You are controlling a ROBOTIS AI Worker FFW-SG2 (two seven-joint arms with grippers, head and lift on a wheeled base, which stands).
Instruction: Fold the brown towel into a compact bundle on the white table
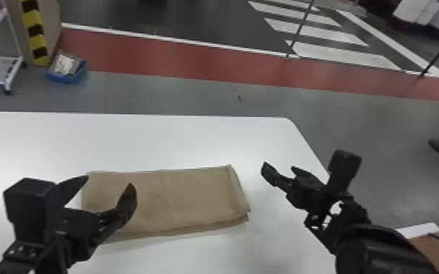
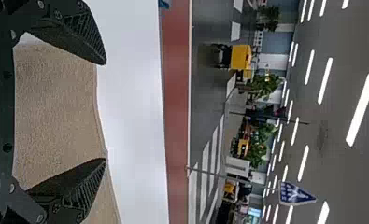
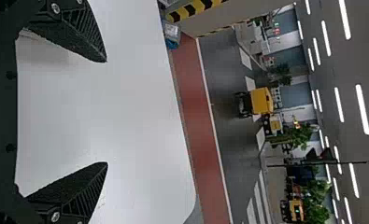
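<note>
The brown towel lay folded in a flat rectangle on the white table. The left gripper hung over its left end; the right gripper was between the towel and the table's right edge. Both had empty fingers, spread wide.

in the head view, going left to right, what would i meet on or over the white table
left end effector, its fingers open → brown towel, folded flat on the white table → right end effector, its fingers open
</note>
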